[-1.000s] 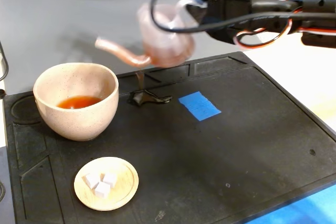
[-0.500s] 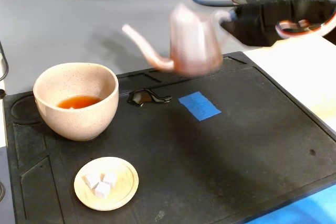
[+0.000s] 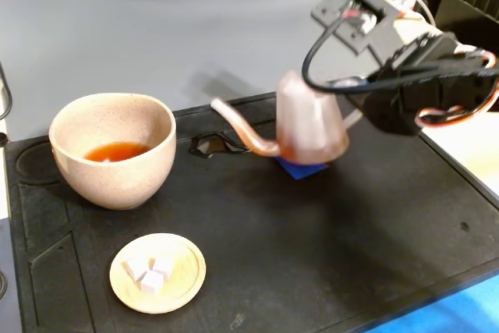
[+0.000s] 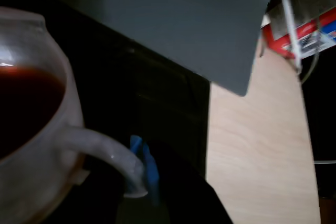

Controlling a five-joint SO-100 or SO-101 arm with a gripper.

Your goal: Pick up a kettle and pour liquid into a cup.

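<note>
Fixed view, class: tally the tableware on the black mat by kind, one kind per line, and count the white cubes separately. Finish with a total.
Kettle: 1
Cup: 1
Wooden dish: 1
White cubes: 3
Total: 6

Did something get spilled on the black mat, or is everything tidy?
Yes, a small dark wet puddle lies on the black mat, between the cup and the kettle, just under the spout tip. It looks like tea that missed the cup.
</note>
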